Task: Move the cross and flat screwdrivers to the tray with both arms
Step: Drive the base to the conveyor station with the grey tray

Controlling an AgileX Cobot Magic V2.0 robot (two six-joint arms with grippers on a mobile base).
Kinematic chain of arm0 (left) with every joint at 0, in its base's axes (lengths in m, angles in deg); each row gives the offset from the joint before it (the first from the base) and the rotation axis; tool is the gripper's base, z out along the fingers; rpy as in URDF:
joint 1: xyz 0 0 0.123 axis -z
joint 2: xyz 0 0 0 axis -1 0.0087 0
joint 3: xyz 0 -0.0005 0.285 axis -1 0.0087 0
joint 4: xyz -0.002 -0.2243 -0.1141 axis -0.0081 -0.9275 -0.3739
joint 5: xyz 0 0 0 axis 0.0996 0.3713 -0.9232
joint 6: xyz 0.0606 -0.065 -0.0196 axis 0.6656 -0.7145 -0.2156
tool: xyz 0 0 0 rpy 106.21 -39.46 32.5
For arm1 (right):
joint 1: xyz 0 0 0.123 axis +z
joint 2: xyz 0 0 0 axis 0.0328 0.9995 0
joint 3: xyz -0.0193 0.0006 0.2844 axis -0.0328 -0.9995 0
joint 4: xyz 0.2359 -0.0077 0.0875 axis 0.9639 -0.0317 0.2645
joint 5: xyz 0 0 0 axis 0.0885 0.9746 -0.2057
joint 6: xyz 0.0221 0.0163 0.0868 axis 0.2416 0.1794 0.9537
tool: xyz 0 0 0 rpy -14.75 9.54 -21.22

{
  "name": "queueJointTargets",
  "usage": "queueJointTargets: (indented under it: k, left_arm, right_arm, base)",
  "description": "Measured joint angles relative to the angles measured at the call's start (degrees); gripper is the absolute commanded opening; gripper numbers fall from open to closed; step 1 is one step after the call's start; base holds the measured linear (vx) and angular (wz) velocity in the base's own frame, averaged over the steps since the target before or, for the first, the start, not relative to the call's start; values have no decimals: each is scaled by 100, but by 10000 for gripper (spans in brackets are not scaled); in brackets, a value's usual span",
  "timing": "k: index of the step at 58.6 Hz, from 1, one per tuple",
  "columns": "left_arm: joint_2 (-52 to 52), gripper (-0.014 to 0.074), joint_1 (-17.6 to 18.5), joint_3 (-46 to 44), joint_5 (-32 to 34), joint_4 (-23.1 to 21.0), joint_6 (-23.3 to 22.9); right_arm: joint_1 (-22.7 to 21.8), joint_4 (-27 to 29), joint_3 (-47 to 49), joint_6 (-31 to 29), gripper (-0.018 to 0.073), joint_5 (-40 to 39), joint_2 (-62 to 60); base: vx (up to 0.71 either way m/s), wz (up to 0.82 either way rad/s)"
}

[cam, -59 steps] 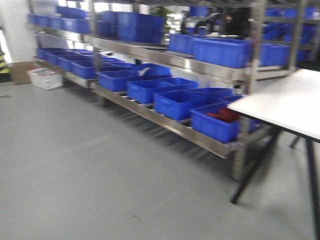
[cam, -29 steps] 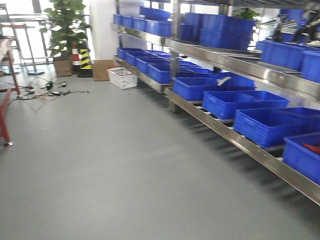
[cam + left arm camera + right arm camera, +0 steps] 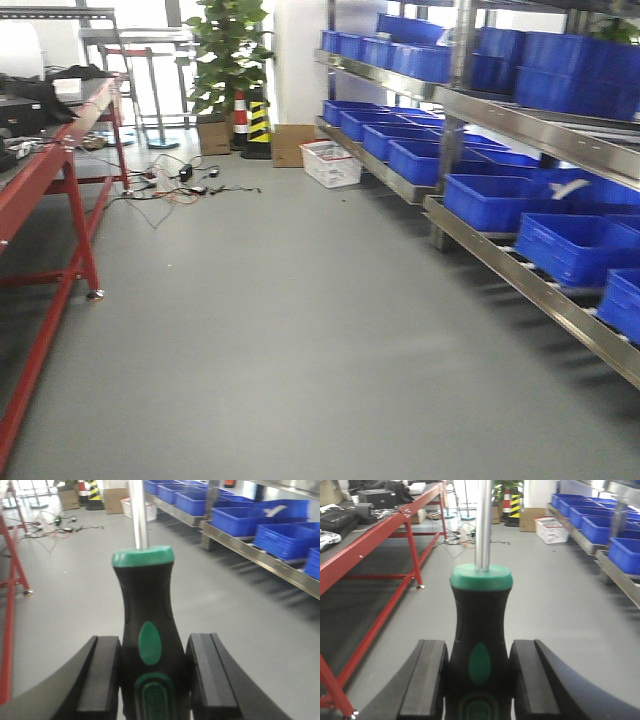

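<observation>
In the left wrist view a screwdriver [image 3: 149, 630] with a black-and-green handle stands between the two black fingers [image 3: 102, 680] of my left gripper [image 3: 154, 677], which is shut on the handle; its metal shaft runs up out of the frame. The right wrist view shows the same: my right gripper [image 3: 479, 680] is shut on the handle of a second like screwdriver [image 3: 480, 625], shaft pointing up and forward. Which one is cross and which flat cannot be told, as both tips are out of view. The tray is out of view. Neither arm appears in the front view.
A rack [image 3: 520, 250] of blue bins [image 3: 490, 195] lines the right side. A red-framed workbench [image 3: 50, 170] with dark gear stands at the left. Loose cables [image 3: 170, 188], a white crate [image 3: 332, 163], a cardboard box [image 3: 290, 143], a striped post [image 3: 258, 120] and a plant [image 3: 225, 50] lie ahead on the grey floor.
The front view has swung left: the white table and the nearest bins left the frame, and the red workbench, the cables and the plant came into view.
</observation>
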Motion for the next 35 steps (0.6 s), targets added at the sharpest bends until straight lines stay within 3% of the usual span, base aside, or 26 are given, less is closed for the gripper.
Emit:
queueJointTargets:
  k: [35]
  left_arm:
    - [0,0,0,0,0,0,0]
  right_arm:
    - [0,0,0,0,-8,5,0]
  base:
    - [58,20]
